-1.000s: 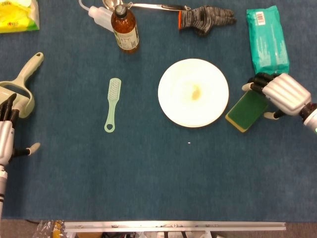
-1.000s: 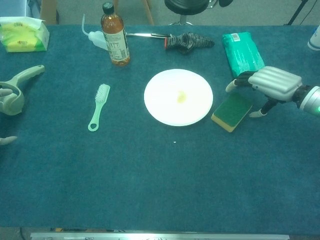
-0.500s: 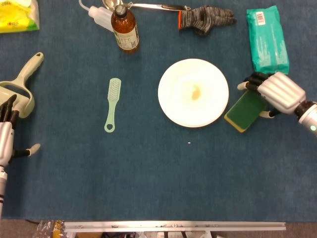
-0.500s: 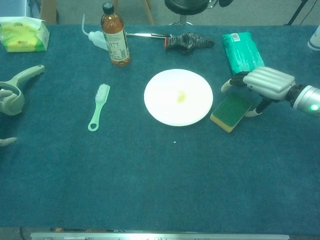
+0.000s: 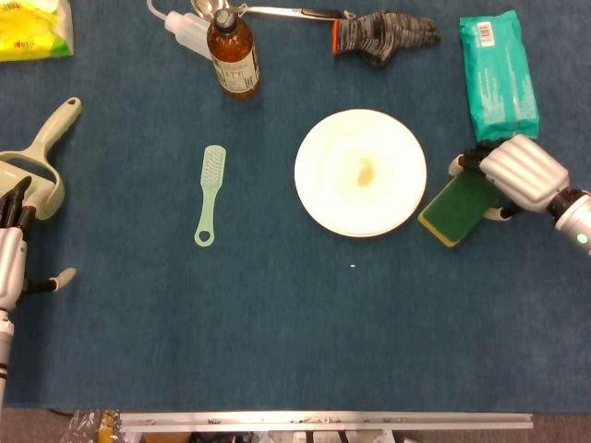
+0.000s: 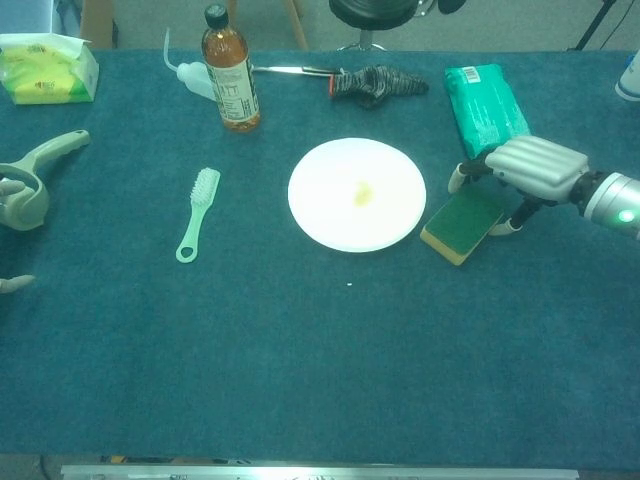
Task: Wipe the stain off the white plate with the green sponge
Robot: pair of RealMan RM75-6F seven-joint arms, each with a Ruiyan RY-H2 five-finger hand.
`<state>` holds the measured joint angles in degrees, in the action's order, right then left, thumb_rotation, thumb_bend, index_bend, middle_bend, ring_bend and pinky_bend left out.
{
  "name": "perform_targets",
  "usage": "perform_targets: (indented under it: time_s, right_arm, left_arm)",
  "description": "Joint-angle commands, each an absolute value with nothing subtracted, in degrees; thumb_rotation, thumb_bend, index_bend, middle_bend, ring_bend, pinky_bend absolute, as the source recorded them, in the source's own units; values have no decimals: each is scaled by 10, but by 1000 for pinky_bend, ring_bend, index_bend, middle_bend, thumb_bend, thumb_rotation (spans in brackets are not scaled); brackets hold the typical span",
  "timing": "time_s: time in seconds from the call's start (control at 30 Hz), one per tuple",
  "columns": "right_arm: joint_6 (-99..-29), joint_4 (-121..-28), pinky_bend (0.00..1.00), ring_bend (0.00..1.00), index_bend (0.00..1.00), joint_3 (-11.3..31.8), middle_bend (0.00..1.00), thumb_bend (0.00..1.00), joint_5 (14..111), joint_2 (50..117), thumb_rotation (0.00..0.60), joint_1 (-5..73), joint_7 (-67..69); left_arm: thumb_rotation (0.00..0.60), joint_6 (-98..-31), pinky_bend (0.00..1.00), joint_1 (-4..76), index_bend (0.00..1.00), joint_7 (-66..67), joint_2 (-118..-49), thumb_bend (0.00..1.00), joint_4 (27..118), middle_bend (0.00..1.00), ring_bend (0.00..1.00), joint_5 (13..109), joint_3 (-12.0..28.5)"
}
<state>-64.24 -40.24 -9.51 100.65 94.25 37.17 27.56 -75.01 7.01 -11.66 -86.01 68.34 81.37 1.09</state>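
A: Start with the table (image 5: 277, 332). Where is there room?

B: The whole 6 o'clock half of the blue cloth is bare down to the metal front edge (image 5: 323, 420). Things crowd the 12 o'clock side: a bottle (image 5: 232, 53), a squeeze bottle (image 5: 185, 28), a glove (image 5: 383, 35), and a teal pack (image 5: 499, 74) at 1 o'clock.

A: And the plate?

B: The plate (image 5: 360, 173) sits just right of centre, the yellowish stain (image 5: 365, 171) near its middle. Open cloth lies between it and the brush (image 5: 210, 194) at 9 o'clock.

A: The sponge?

B: The sponge (image 5: 454, 208) lies at the plate's 3 o'clock, its corner touching or just beside the rim; I cannot tell which. It is tilted, green face up.

A: How does the right hand stand to it?

B: The right hand (image 5: 519, 173) hangs over the sponge's 2 o'clock end, fingers curled down at both sides. Whether they truly clamp it, I cannot tell.

A: The left hand?

B: The left hand (image 5: 11, 249) is at the far 9 o'clock edge, fingers spread, holding nothing, beside a beige handled tool (image 5: 42, 157).
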Motion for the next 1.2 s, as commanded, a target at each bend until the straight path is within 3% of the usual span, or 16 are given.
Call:
perform_targets:
  time_s: [0.03,0.27,0.63,0.93,1.2]
  right_arm:
    - [-648,-404,553,432,453,-93,511,0,1005,942,600,371,275]
    - [-660,-414,570,504,539,-87,586,0,1001,936,600,367,265]
    - [-675,-526,573,514,546,-51,595,0,960,870,600,357,246]
    - [-607,-659,573,514,546,-10,595,0,895,799,600,374,186]
    - [-526,-704,573,514,546,22,595,0,833,782,600,398,170]
  left_arm:
    - [600,-750,285,70,111,-118,-861,93,682,0,43,814,11]
    - [600,-751,285,69,111,-121,-863,94,680,0,43,815,11]
    - [600,-761,285,66,111,-122,-860,93,684,0,43,819,11]
    - [600,-771,285,67,111,-119,-853,94,694,0,43,824,15]
    - [600,-779,285,64,111,-122,-851,93,695,0,42,826,16]
